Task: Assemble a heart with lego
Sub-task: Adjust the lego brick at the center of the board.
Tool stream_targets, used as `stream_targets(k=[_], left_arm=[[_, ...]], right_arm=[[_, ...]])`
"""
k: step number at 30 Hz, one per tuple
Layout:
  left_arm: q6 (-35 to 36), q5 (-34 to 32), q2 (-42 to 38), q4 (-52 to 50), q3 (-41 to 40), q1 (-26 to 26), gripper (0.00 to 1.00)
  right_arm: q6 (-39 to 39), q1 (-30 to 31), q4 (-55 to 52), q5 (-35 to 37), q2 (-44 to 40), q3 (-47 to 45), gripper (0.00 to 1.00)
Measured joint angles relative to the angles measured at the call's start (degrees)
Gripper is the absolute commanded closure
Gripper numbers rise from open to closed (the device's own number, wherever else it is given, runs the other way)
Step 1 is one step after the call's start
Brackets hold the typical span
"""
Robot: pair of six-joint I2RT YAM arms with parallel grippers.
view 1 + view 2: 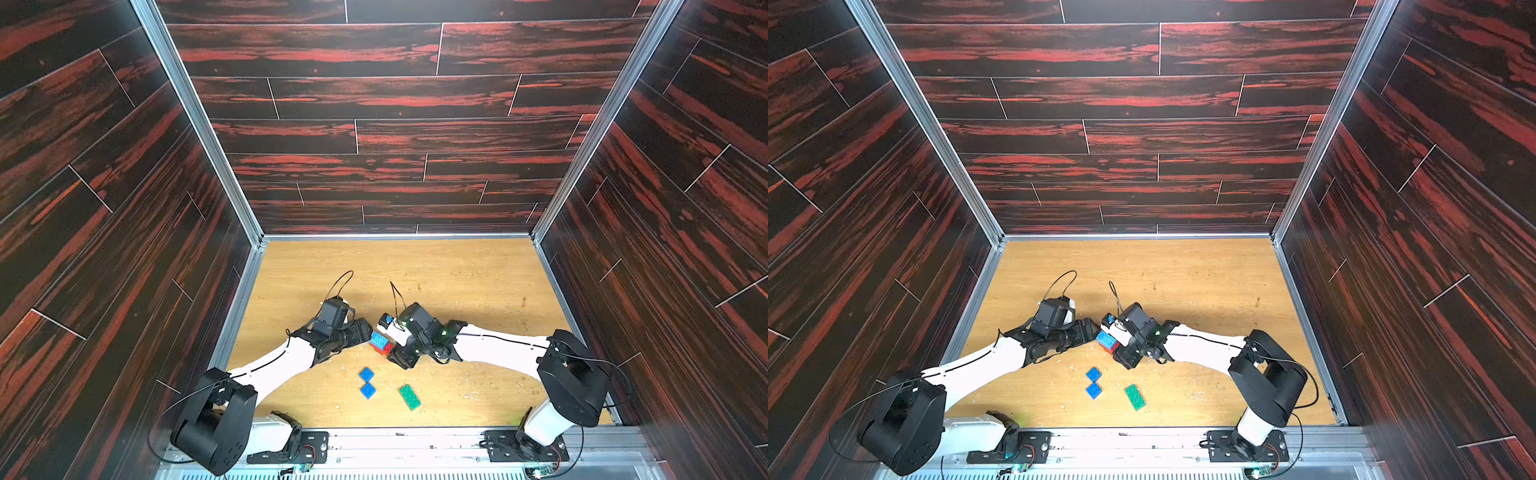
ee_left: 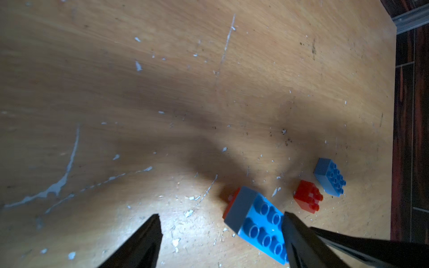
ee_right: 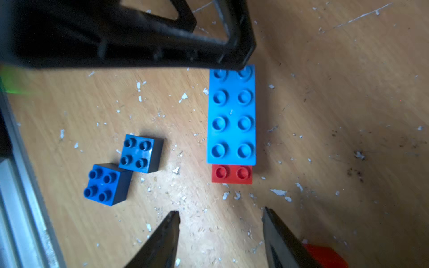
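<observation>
The heart (image 1: pixel 380 343) is shown only partly built near the middle of the wooden table (image 1: pixel 457 282). A long light blue brick (image 3: pixel 232 116) is seated on a red-orange brick (image 3: pixel 232 174), one stud row of which is left showing at one end. The left gripper (image 2: pixel 221 217) is seen with its jaws spread wide and nothing clamped. One fingertip (image 3: pixel 234 58) is laid on the heart's end farthest from the exposed red studs. The right gripper (image 3: pixel 221 211) is held just off the heart's red end, jaws apart and empty. The step in hand is judged to be the seating or squaring of this top brick. It would be done best with the press kept straight down over the studs and the opposite end braced, so that the heart is neither tipped nor slid. Two dark blue square bricks (image 3: pixel 140 153), touching at a corner, are found just beside the heart toward the arm bases, and a long green brick (image 1: pixel 410 397) lies farther that way. A loose red-orange brick (image 2: pixel 307 197) and a second light blue brick (image 2: pixel 329 177) are seen beyond the heart from the left gripper. A red shape (image 3: pixel 325 255) beside the right gripper is too cropped to be named. Both grippers are crowded at the heart, so a finger clash or a knocked brick is to be guarded against.
</observation>
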Motion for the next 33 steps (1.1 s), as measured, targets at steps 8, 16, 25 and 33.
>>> stream_targets(k=[8, 16, 25, 33], left_arm=[[2.34, 1.62, 1.90, 2.40, 0.00, -0.74, 0.14], [2.62, 2.32, 4.68, 4.24, -0.04, -0.98, 0.15], [1.81, 1.22, 2.38, 5.99, -3.72, -1.29, 0.15], [3.19, -0.42, 0.15, 5.25, -4.42, -3.19, 0.15]], right_arm=[[-0.17, 0.13, 7.08, 0.02, 1.77, -1.97, 0.41], [-0.42, 0.44, 10.51, 1.01, 4.50, -1.81, 0.43], [-0.31, 0.44, 11.65, 4.33, 6.34, -1.44, 0.52], [-0.22, 0.46, 11.78, 5.90, 6.34, -1.44, 0.53]])
